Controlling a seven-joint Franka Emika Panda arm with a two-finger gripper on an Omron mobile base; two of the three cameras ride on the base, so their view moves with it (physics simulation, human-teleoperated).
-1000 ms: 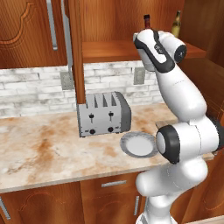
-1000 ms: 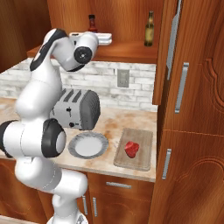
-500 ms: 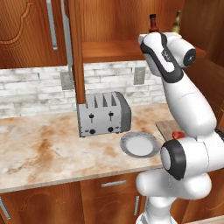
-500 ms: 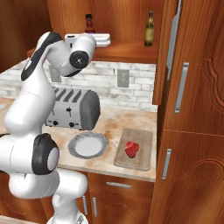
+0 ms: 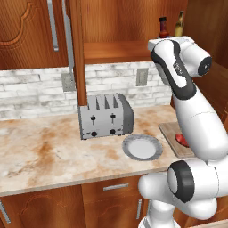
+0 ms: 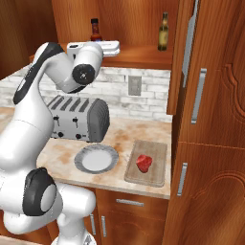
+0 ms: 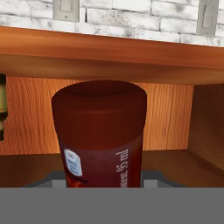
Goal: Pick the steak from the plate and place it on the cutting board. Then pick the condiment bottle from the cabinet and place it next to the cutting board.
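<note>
The condiment bottle (image 7: 101, 131), dark red-brown, looms close in the hand view between the jaws of my gripper (image 7: 104, 183), which is shut on it. It is being drawn out from the open shelf of the cabinet (image 5: 113, 52), its red cap (image 5: 163, 21) poking up behind my white hand (image 5: 171, 44). From the right the bottle (image 6: 95, 30) sits just above the hand (image 6: 95, 48). The red steak (image 6: 144, 162) lies on the light wooden cutting board (image 6: 155, 177), also visible as steak (image 5: 181, 139) on board (image 5: 169, 131). The plate (image 5: 128, 149) (image 6: 82, 162) holds nothing.
A taller olive-green bottle (image 6: 163, 32) (image 5: 179, 24) stands on the same shelf to the right. A silver toaster (image 5: 106, 116) (image 6: 76, 119) sits behind the plate. A tall cabinet side (image 6: 210, 119) bounds the counter on the right.
The arm has swung right and drawn back from the shelf, bringing the condiment bottle out with the hand. The steak and plate stay where they were.
</note>
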